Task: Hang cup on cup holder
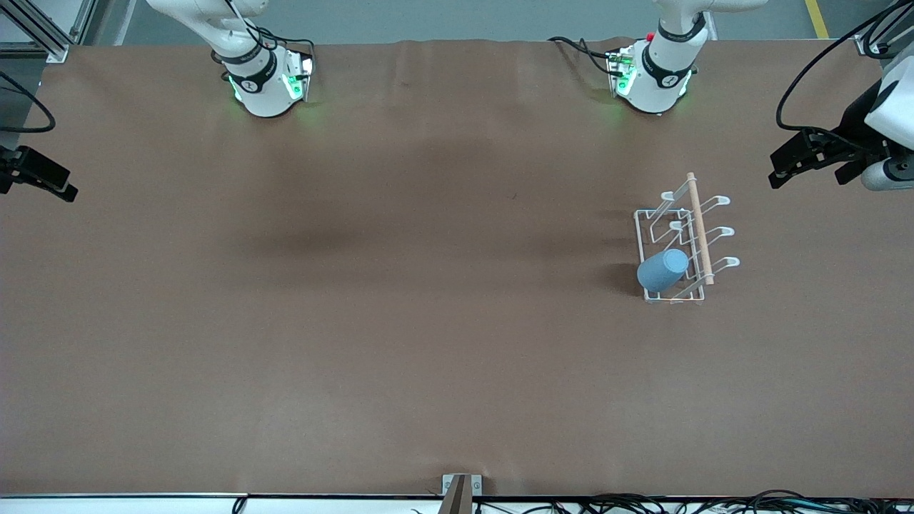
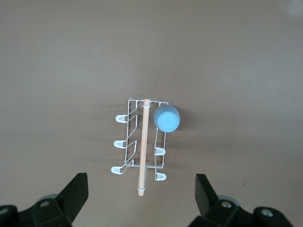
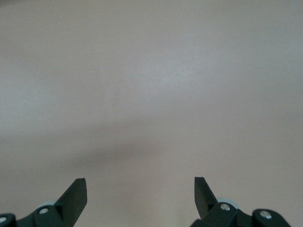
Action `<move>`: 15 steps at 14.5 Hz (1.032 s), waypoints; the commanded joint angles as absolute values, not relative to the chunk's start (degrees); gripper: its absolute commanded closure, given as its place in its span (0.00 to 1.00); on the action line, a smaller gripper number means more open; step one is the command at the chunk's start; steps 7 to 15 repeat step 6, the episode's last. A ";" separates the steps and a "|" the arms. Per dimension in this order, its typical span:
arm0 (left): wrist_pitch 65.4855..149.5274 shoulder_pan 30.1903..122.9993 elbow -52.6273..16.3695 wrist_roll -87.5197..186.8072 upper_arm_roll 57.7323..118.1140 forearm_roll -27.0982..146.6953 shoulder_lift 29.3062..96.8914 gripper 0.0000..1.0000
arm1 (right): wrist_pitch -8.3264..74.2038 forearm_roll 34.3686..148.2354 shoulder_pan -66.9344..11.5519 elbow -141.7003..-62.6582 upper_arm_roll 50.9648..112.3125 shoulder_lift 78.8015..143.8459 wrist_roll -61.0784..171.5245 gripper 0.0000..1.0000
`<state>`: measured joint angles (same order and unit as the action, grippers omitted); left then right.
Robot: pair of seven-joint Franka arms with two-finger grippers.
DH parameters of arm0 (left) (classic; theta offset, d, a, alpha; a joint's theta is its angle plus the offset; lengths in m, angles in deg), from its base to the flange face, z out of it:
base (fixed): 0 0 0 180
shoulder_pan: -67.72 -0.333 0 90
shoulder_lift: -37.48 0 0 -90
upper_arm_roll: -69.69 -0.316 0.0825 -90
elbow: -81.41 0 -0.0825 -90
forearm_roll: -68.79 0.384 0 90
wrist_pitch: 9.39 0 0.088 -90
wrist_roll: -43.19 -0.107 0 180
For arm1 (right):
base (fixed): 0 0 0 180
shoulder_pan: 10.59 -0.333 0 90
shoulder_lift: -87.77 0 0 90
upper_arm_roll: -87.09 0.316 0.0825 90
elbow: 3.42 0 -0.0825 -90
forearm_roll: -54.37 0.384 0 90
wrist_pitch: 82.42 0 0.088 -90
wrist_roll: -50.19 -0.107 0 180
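Observation:
The white wire cup holder with its wooden rod stands on the brown table toward the left arm's end. The light blue cup hangs mouth-down on a prong at the holder's end nearer the front camera. In the left wrist view, the cup sits beside the rod of the cup holder. My left gripper hovers open and empty over the table's edge at the left arm's end, apart from the holder. My right gripper waits open and empty over the table's right-arm end.
Both arm bases stand along the table edge farthest from the front camera. A small metal bracket and cables lie at the edge nearest that camera. Bare brown cloth covers the middle.

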<state>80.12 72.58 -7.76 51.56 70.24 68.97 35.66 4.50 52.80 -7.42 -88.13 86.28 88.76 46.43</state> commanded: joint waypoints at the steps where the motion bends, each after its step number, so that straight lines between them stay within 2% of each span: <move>1: 80.69 72.64 -7.98 52.33 70.48 68.35 35.37 0.01 | 4.42 53.58 -6.90 -88.94 86.38 87.95 47.29 0.00; 15: 80.52 72.55 -7.98 51.63 70.48 68.18 35.37 0.01 | 4.42 53.58 -6.81 -88.94 86.38 87.95 47.47 0.00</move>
